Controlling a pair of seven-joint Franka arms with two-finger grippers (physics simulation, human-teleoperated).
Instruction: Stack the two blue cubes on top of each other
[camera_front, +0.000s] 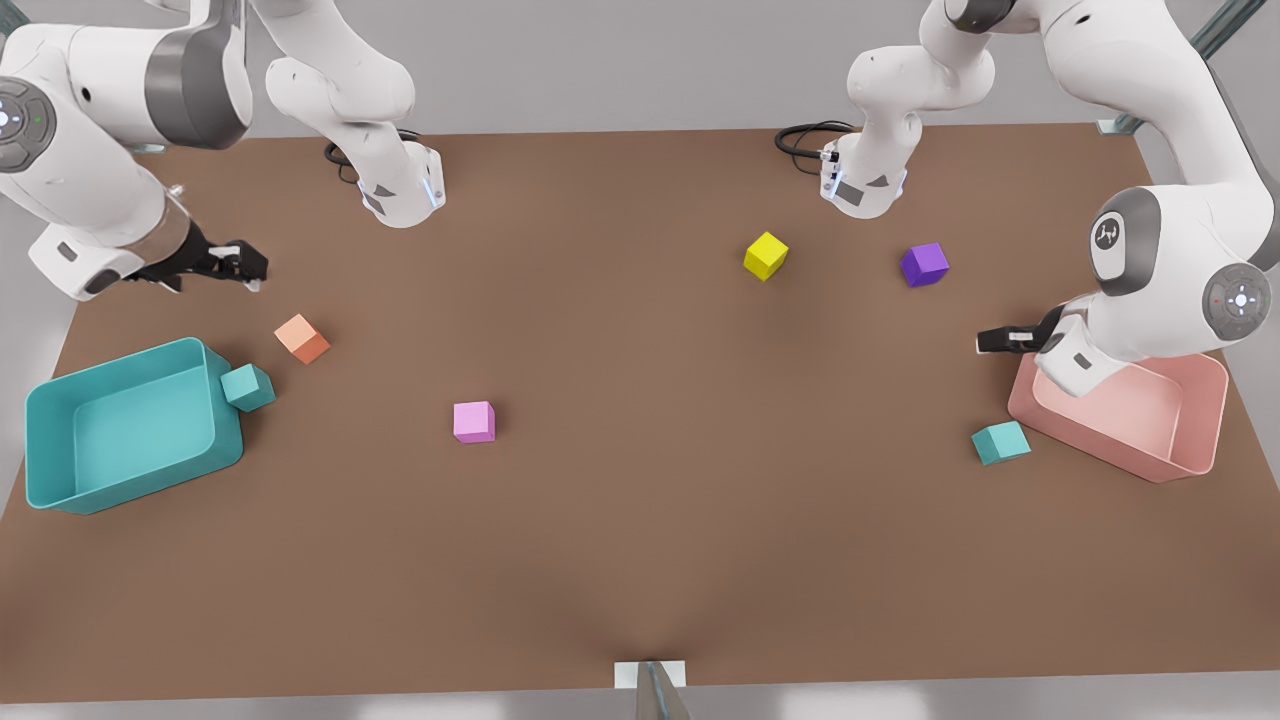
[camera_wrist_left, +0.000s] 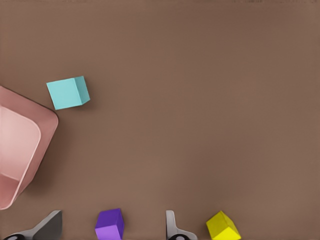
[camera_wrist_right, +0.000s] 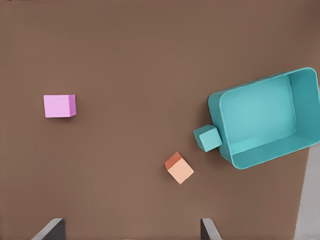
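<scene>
One blue cube (camera_front: 248, 387) (camera_wrist_right: 208, 138) rests on the table against the corner of the teal bin (camera_front: 60, 480) at the front view's left. The other blue cube (camera_front: 1000, 442) (camera_wrist_left: 68, 92) lies near the pink bin (camera_front: 1200, 420) at the front view's right. My right gripper (camera_front: 250, 268) hovers open above the table behind the teal bin, its fingers (camera_wrist_right: 50, 227) wide apart and holding nothing. My left gripper (camera_front: 990, 342) hangs open over the pink bin's inner edge, fingers (camera_wrist_left: 172, 226) spread and holding nothing.
An orange cube (camera_front: 302, 338) lies just behind the left-hand blue cube. A pink cube (camera_front: 474, 421) sits toward the middle. A yellow cube (camera_front: 765, 255) and a purple cube (camera_front: 924, 264) stand at the back right. Both arm bases stand at the table's far edge.
</scene>
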